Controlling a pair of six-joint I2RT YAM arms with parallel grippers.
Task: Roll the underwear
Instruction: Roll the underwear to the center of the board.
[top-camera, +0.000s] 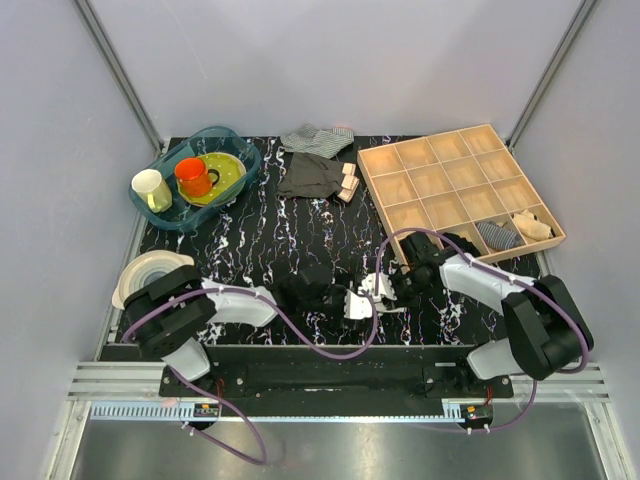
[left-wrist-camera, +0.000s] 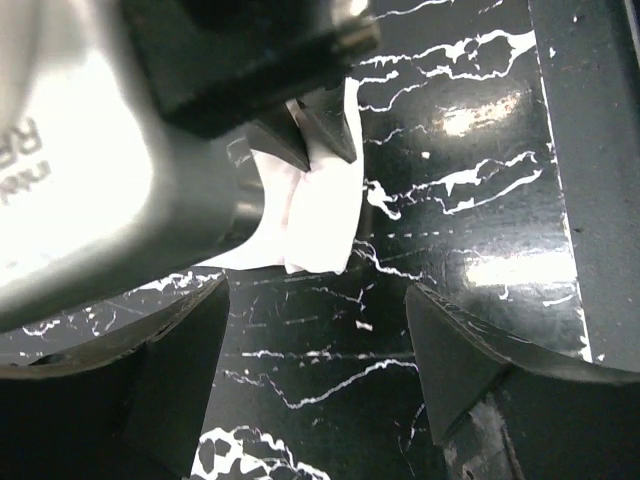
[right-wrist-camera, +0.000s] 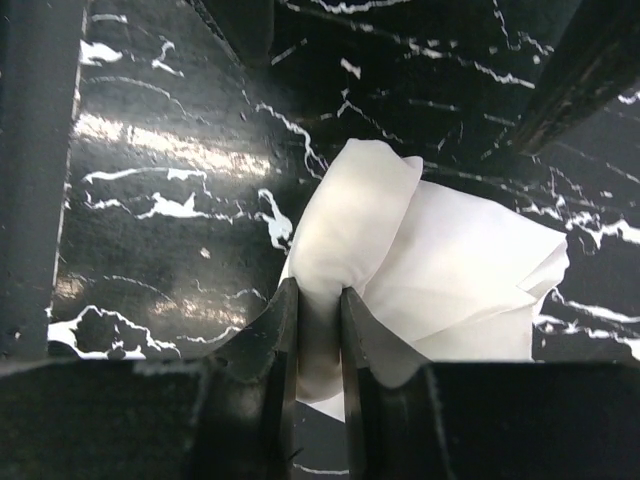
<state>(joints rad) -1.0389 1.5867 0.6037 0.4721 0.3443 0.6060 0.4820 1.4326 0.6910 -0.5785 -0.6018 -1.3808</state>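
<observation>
Two pincers meet at one cloth. My right pincer (right-wrist-camera: 317, 296) is clamped on a bunched fold of the underwear (right-wrist-camera: 440, 260), which lies on the black table (top-camera: 250, 235) near my bases, I judge to stop it unrolling. My left pincer (left-wrist-camera: 318, 300) hangs beside it, fingers apart, ready to tuck.

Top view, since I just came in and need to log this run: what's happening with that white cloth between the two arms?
The right hand is shut on a fold of the underwear, a small white garment lying bunched on the black marbled table near its front edge. The left hand is open and faces the cloth, with its fingers clear of it. The garment is loosely folded over itself, not yet a tidy roll.
</observation>
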